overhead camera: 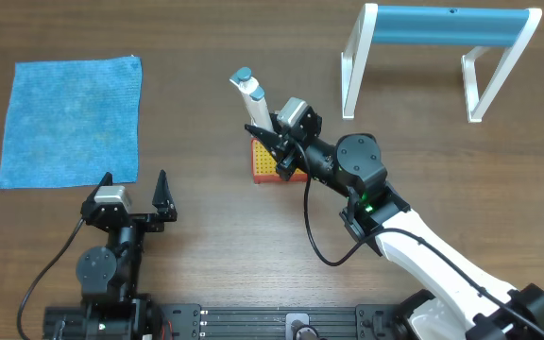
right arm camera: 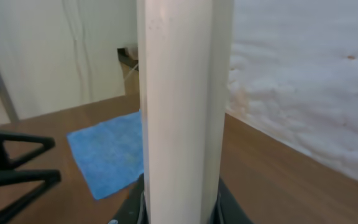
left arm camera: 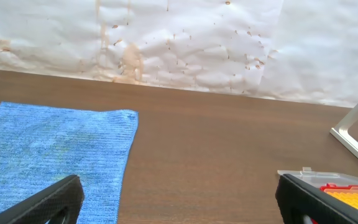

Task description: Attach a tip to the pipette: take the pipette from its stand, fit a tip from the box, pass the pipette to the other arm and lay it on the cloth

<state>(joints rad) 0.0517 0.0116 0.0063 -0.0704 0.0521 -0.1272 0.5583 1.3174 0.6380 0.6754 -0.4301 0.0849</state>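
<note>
On the brown surface, the largest thing is the white stand with its blue top bar, and it carries nothing, so I judge the first step done: the pipette is off it. The blue cloth lies flat at the far left, well apart from the stand, with nothing on it, so the handover and the laying down are both left to do.

The right pincer is clamped on the pipette and holds it over the tip box. The left pincer hangs near the cloth's near edge, its fingers spread wide and gripping nothing.

The pipette has a smooth white body with a pale blue cap on top, and it leans a little in the top view. Its lower end is hidden behind the pincer, so I cannot tell whether a tip is fitted. The tip box is small, with an orange rack
</note>
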